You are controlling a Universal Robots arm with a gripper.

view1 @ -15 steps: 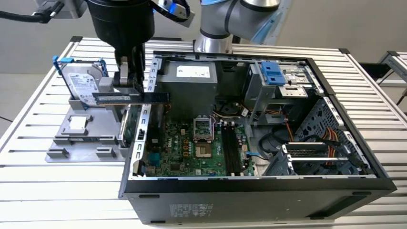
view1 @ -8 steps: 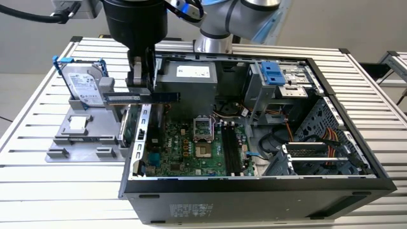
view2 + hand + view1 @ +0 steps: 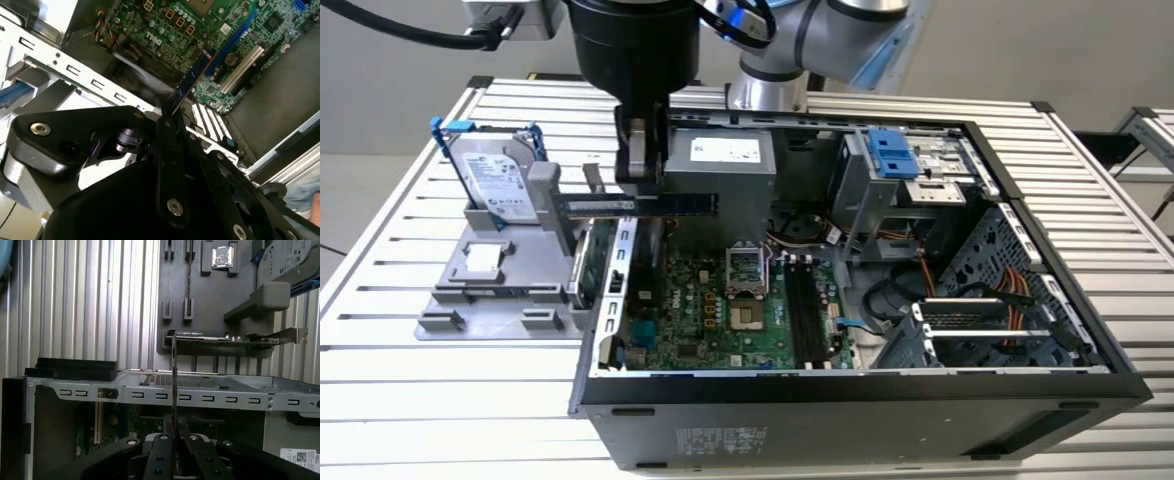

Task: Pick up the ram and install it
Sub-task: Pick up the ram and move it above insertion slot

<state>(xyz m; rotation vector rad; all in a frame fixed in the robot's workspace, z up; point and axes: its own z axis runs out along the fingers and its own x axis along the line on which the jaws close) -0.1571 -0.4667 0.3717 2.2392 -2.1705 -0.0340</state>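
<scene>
The open case [image 3: 854,420] is free from above over its motherboard [image 3: 707,320]. The power supply [image 3: 720,160] rises along the case's far wall; drive cage [image 3: 867,195] and cables [image 3: 974,288] crowd its end at the exterior view's right. The ram [image 3: 687,204], clamped in the pincer [image 3: 640,190], hangs over the case's slotted wall [image 3: 200,399].

- Hard drive [image 3: 500,178]: a white label with dark print covered its face; the characters were too fine to read.
- Power supply [image 3: 724,150]: a white label with rows of small print sat on its top face; no line was legible.
- Computer case [image 3: 720,438]: a block of pale print stood on the dark outer panel; it was not legible.
- Motherboard [image 3: 150,37]: white lettering and small component markings were printed on the green board in the second wrist view.
- Expansion card [image 3: 200,333]: a line of pale lettering ran along its dark edge; it was too small to read.
- Ram [image 3: 670,203]: a small pale label stood near one end; nothing on it was readable.
</scene>
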